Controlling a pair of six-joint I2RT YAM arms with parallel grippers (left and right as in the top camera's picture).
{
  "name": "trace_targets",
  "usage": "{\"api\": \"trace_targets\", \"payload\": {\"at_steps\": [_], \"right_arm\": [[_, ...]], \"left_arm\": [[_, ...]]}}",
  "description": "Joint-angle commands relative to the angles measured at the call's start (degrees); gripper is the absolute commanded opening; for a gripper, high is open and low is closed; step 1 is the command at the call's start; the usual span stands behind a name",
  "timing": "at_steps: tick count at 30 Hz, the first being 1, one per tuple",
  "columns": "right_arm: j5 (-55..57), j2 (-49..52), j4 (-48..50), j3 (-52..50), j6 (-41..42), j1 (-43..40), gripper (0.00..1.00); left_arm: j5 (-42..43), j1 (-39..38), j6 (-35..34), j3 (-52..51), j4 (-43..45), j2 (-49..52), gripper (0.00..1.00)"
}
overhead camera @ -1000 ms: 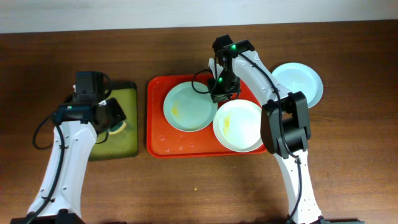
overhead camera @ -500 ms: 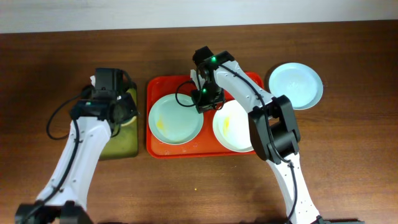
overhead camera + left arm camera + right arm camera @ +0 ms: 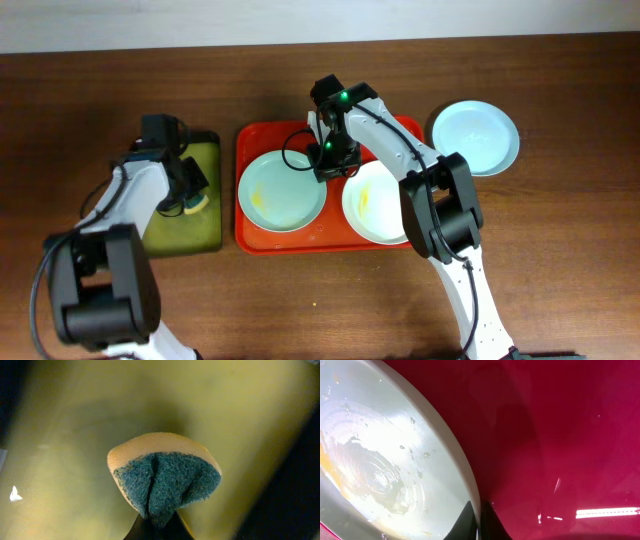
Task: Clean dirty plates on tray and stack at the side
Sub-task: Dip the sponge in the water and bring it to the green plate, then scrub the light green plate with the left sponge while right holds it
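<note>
The red tray (image 3: 300, 240) holds a mint green plate (image 3: 282, 190) with a yellow smear at its left and a white plate (image 3: 378, 203) with a yellow smear at its right. A pale blue plate (image 3: 475, 136) lies on the table right of the tray. My right gripper (image 3: 328, 170) is shut on the mint plate's right rim; the wrist view shows its fingers (image 3: 478, 522) pinching the rim of the plate (image 3: 385, 460) over the tray (image 3: 560, 435). My left gripper (image 3: 190, 200) is shut on a yellow and green sponge (image 3: 165, 477) above the black tray (image 3: 200, 240).
The black tray with its greenish inside (image 3: 60, 435) stands left of the red tray. Water drops lie on the red tray's front part. Brown table lies in front and to the far right. A white wall edge runs along the back.
The right gripper dragged the mint plate leftward on the tray and now holds still. The left arm swung about over the black tray and came down lower, sponge still in its grip.
</note>
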Motion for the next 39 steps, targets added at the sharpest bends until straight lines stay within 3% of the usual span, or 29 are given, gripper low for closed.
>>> {"api": "trace_targets", "payload": {"at_steps": [1, 5, 10, 17, 20, 28, 35, 36, 37, 38, 39], "right_arm": [[2.95, 1.42, 0.35, -1.7, 1.25, 0.11, 0.04], [2.97, 1.42, 0.59, -1.7, 1.25, 0.11, 0.04], [2.97, 1.42, 0.81, -1.7, 1.25, 0.11, 0.04], [2.97, 1.42, 1.2, -1.7, 1.25, 0.13, 0.04], [2.93, 1.42, 1.86, -1.7, 1.29, 0.13, 0.04], [2.93, 1.42, 1.64, -1.7, 1.29, 0.13, 0.04], [2.93, 1.42, 1.68, -1.7, 1.29, 0.13, 0.04], [2.93, 1.42, 1.66, -1.7, 1.27, 0.13, 0.04], [2.93, 1.42, 1.66, -1.7, 1.27, 0.13, 0.04], [2.93, 1.42, 1.66, -1.7, 1.27, 0.13, 0.04], [2.93, 1.42, 1.66, -1.7, 1.27, 0.13, 0.04]], "left_arm": [[1.7, 0.04, 0.33, -0.07, 1.57, 5.14, 0.0], [-3.69, 0.26, 0.33, 1.09, 0.33, 3.93, 0.0], [-3.58, 0.35, 0.33, 4.35, -3.91, -3.98, 0.0], [7.72, 0.17, 0.33, 4.35, -5.6, -13.33, 0.0], [17.84, -1.29, 0.98, 4.07, -7.39, -12.96, 0.0], [17.84, -15.39, -0.96, 0.74, -2.05, -5.49, 0.0], [17.81, -20.85, -1.84, 0.74, 2.4, -0.87, 0.0], [17.42, -21.29, -1.84, 0.74, 2.56, -0.81, 0.08], [16.26, -21.55, -1.81, 0.74, 2.64, -0.83, 0.34], [15.43, -21.53, -1.79, 0.76, 2.95, -0.83, 0.51], [14.78, -21.51, -1.75, 0.76, 3.1, -0.83, 0.53]]}}
